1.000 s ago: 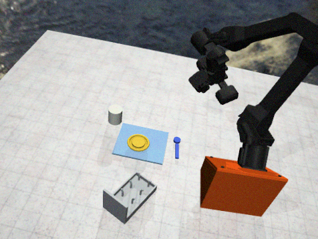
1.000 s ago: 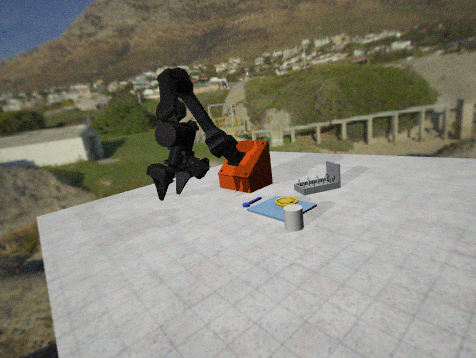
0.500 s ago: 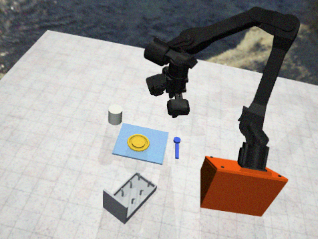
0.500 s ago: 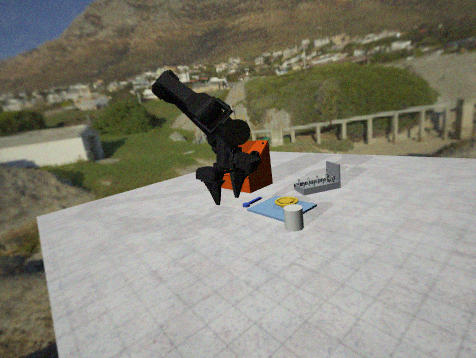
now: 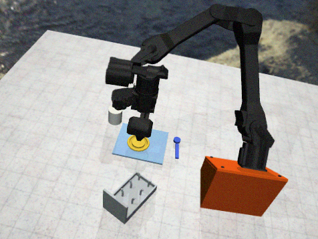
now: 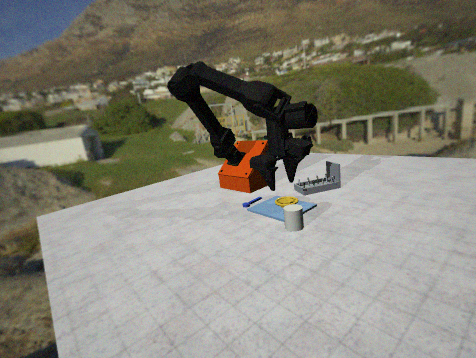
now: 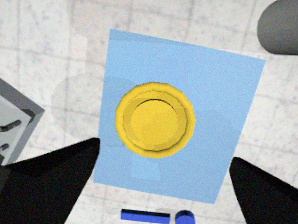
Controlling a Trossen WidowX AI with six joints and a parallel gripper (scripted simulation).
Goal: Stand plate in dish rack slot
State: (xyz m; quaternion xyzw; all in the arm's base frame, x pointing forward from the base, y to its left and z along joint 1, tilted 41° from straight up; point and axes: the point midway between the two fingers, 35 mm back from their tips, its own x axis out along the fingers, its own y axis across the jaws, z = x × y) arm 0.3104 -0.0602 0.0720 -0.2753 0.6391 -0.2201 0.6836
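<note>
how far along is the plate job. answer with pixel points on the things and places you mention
Done: the open gripper (image 5: 140,138) (image 6: 282,185) (image 7: 165,154) is over the plate (image 5: 138,143) (image 6: 286,201) (image 7: 154,120), its fingers spread wide.
In hand: nothing; the plate lies flat on the blue mat (image 5: 155,154) (image 6: 267,209) (image 7: 220,100).
Left: grasp and lift it, stand it between the rails of the rack (image 5: 115,206) (image 6: 334,175) (image 7: 30,131), let go, move away.

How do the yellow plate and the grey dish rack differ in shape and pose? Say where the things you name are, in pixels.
The yellow plate (image 5: 138,143) (image 6: 286,201) (image 7: 154,120) is round, while the grey dish rack (image 5: 115,206) (image 6: 334,175) (image 7: 36,111) is angular with a tall end wall. The plate lies flat on a blue mat (image 5: 155,155) (image 6: 262,209) (image 7: 215,150); the rack stands directly on the table. Neither is held by the end effector (image 5: 140,138) (image 6: 282,185).
</note>
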